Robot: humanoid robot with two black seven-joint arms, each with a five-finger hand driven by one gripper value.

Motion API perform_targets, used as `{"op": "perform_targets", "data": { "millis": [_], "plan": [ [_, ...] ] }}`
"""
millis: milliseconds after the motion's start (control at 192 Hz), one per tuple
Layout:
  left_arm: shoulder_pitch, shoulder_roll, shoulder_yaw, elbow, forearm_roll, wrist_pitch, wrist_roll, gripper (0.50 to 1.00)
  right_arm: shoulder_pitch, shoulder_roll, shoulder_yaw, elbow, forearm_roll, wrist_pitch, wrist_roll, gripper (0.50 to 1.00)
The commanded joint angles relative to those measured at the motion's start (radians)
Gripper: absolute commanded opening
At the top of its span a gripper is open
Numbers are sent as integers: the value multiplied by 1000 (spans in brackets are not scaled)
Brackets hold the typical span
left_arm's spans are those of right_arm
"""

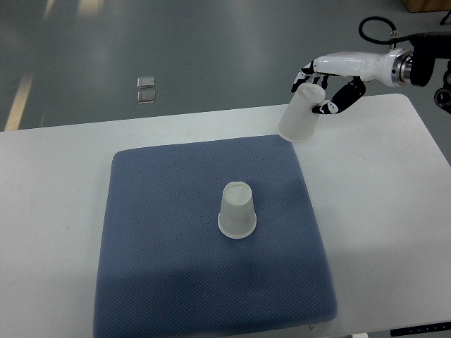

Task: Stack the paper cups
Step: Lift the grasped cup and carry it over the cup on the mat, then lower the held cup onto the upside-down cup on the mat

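Observation:
A white paper cup [237, 210] stands upside down near the middle of the blue mat [162, 246]. My right hand [325, 89] comes in from the upper right and is shut on a second paper cup [301, 113]. That cup hangs tilted, mouth down, above the mat's far right corner. It is well apart from the standing cup, up and to its right. The left arm is out of the picture.
The mat lies on a white table [380, 197] whose far edge runs just behind the mat. Grey floor lies beyond, with a small clear object [146, 89] on it. A black cable [373, 29] loops above my right wrist.

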Motion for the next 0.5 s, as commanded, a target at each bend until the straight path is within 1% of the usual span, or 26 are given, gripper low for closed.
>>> {"op": "perform_targets", "data": {
  "millis": [0,156,224,323,495],
  "plan": [
    [0,0,0,0,0,0,0,1000,55,-16,1,80,58,33,-4,537],
    [0,0,-1,0,0,0,0,1000,72,-32,1,228,82,83,-2,537],
    [0,0,0,0,0,0,0,1000,72,-32,2,275,98,95,-2,537],
    [0,0,-1,0,0,0,0,1000,67,-21,1,307,141,114,-4,537],
    [0,0,0,0,0,0,0,1000,59,1,-4,311,155,137,-4,537]
  ]
}}
